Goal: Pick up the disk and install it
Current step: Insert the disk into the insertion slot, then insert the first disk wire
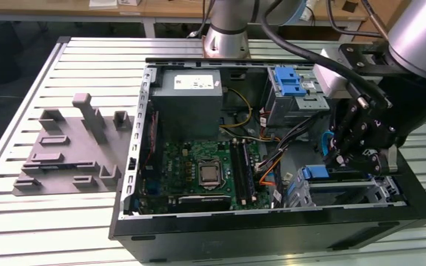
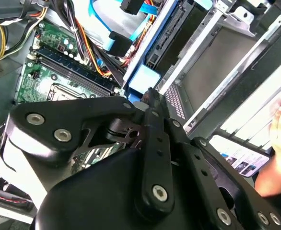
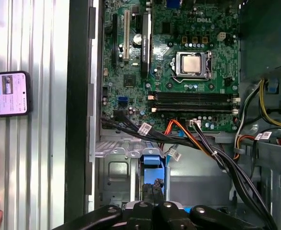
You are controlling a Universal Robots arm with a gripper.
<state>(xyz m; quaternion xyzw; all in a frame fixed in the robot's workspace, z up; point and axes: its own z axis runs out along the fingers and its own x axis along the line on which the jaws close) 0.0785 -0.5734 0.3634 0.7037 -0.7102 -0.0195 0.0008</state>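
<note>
Closest in the exterior view, along the lower edge of the frame, is the black front wall of the open computer case (image 1: 272,221), which lies open side up on the slatted bench (image 1: 35,227). Just behind it, at lower right, the gripper (image 1: 350,163) reaches down into the drive cage (image 1: 383,185). The disk (image 1: 317,172) sits inside that cage with the blue end of its frame showing.

In the first wrist view the jaws look drawn together with nothing between them. Their tips are at, or just short of, the disk's blue end (image 3: 151,160), so I judge the gripper is pressing it home, not carrying it.

Mid-frame lies the motherboard (image 1: 202,172), with cables (image 1: 272,149) draped between it and the cage. Farther up stand the grey power supply (image 1: 191,91) and the blue latch (image 1: 290,83). At centre left, a grey fixture block (image 1: 69,149) rests on the bench, well apart from the work.
</note>
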